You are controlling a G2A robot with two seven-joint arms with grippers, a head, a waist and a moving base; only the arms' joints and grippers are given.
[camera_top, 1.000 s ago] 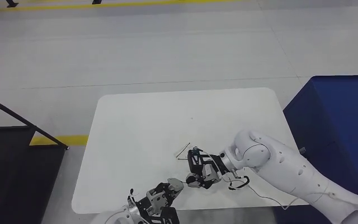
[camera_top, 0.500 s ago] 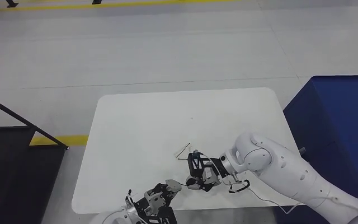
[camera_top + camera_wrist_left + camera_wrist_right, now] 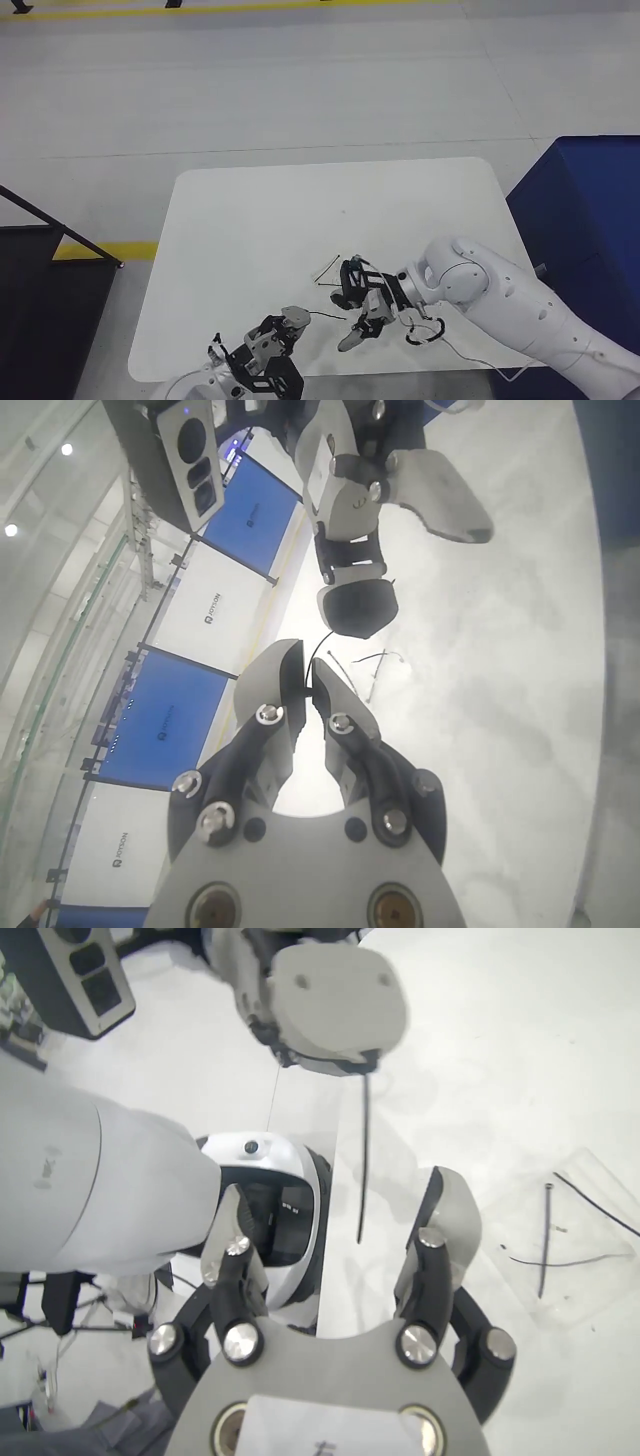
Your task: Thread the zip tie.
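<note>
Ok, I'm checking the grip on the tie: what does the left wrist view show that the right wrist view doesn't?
Left wrist view: the pinch itself, left fingers shut on the tie. Right wrist view: the tie's tip, free, pointing at the gap between the open right fingers. Both: the tie, and loose ties lying on the table.

lab hall, yellow floor tape (image 3: 105,250), blue partitions (image 3: 165,720)

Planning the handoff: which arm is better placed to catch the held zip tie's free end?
Right, probably: the right tool is open, with the free end of the zip tie just before it, while the left tool is shut on the tie.
</note>
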